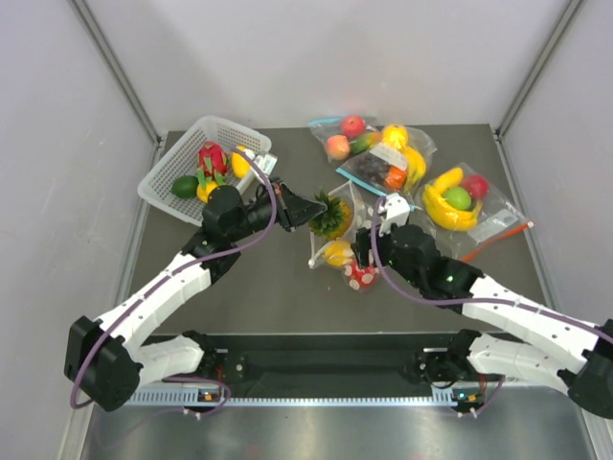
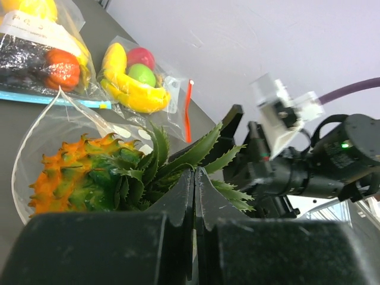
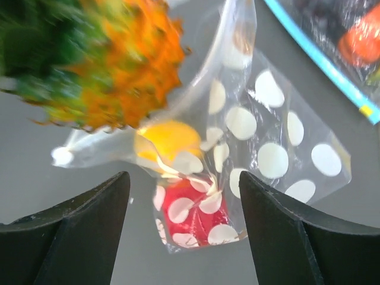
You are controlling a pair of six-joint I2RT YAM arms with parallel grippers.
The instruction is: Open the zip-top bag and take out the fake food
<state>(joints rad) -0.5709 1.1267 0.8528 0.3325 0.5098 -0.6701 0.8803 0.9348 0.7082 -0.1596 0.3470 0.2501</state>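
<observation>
Right gripper (image 3: 183, 190), jaws wide, hangs over the dotted zip-top bag (image 3: 279, 148) at mid-table, arm reaching from the near edge. Beyond, the left gripper (image 2: 195, 178), arm stretched forward, pinches the pineapple (image 2: 83, 172) by its crown at the bag's mouth.

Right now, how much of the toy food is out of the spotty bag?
Done: the zip-top bag looks open. In hand: the left jaws are shut on the pineapple by its green crown, at the bag's mouth, not clear of it. The right jaws stand open over the bag's bottom end. Left: the yellow fruit and red piece are inside.
</observation>
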